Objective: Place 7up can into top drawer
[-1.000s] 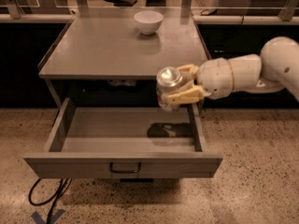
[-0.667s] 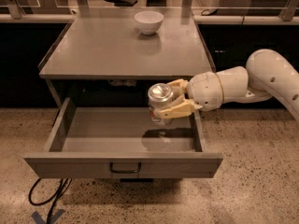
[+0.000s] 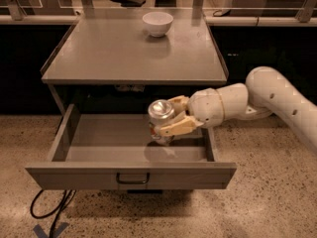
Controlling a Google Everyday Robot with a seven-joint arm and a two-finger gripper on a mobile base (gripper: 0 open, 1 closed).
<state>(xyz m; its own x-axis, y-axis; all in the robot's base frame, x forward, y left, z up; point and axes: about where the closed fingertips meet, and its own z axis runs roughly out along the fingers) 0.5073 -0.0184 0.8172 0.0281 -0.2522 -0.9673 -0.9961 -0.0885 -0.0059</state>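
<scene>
The top drawer (image 3: 131, 174) is pulled open below the grey table, its dark bar handle on the front panel. My gripper (image 3: 173, 118) reaches in from the right over the drawer's right half and is shut on the 7up can (image 3: 161, 119). The can stands upright with its shiny silver top showing. It hangs in the air over the drawer, well above its floor, with its shadow right under it. The fingers (image 3: 178, 127) hide most of the label.
A white bowl (image 3: 157, 23) sits at the back of the grey tabletop (image 3: 124, 53). Black cables (image 3: 49, 209) lie on the speckled floor by the drawer's left front corner. The drawer's left half holds nothing.
My gripper has moved left and down with the can, from above the drawer's right edge to over the drawer, still well above its floor.
</scene>
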